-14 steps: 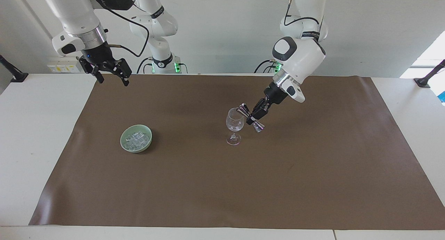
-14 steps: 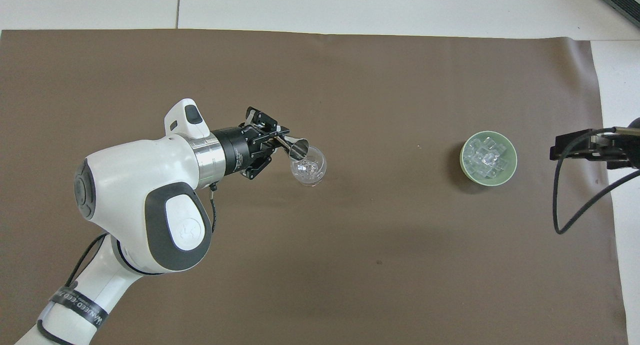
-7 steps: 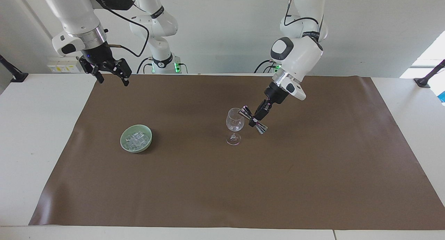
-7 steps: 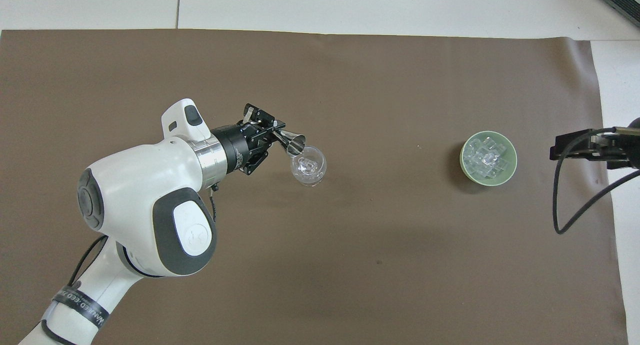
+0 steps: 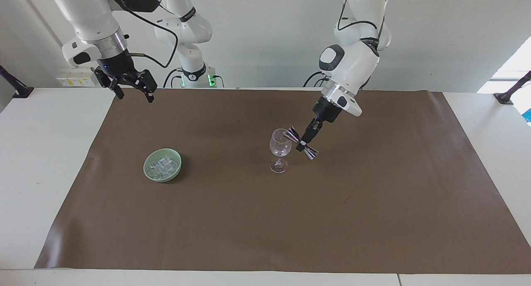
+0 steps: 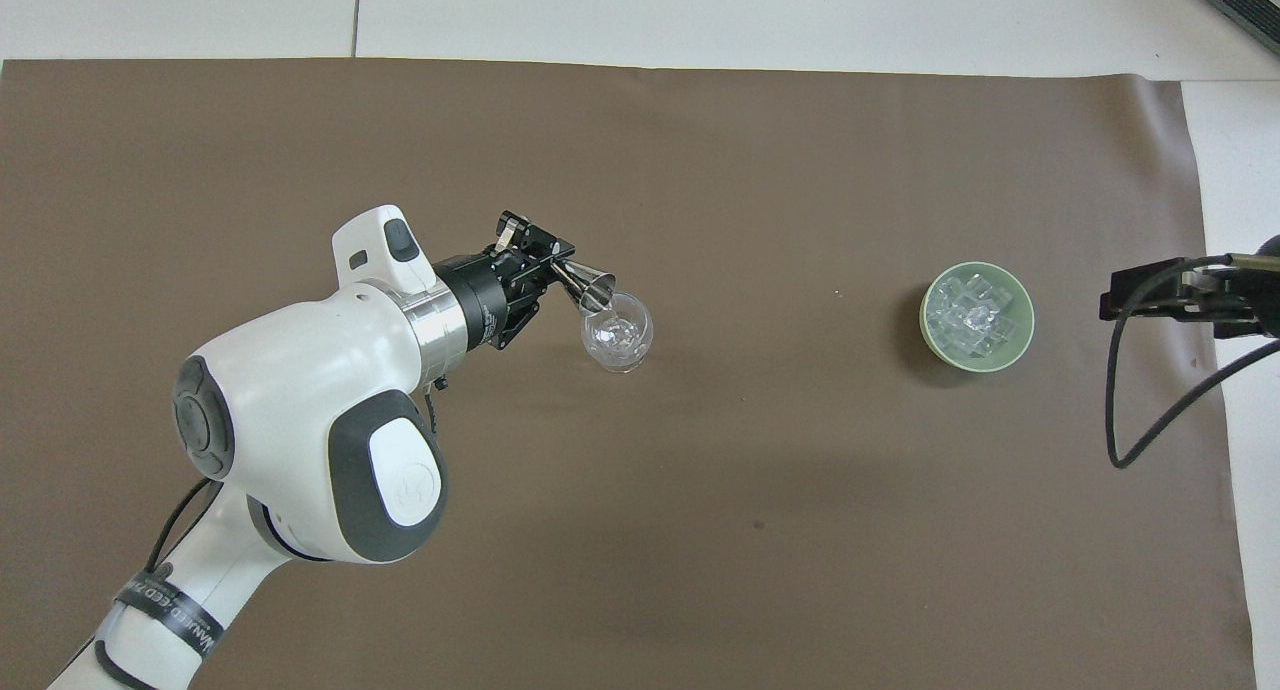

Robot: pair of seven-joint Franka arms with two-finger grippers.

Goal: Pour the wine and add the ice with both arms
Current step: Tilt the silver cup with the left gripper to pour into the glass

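Right gripper [image 5: 132, 90]: raised over the mat's [image 5: 373, 203] right side, jaws wide, holding nothing, waiting. Left gripper [image 5: 306, 141]: clamped on a metal jigger [image 5: 302, 143], tilted with one end at the rim of the glass [image 5: 279, 147]. Bowl [image 5: 162, 165] of ice [image 5: 164, 166]: toward the right arm's end, well apart from the glass.

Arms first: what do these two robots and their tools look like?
Both arms are glossy white, rounded and jointed, with dark grey oval caps and a silver ring at the wrist. The left arm has a black band with white lettering near its base. Black cables loop along the right arm. Each tool is black, with two fingers.
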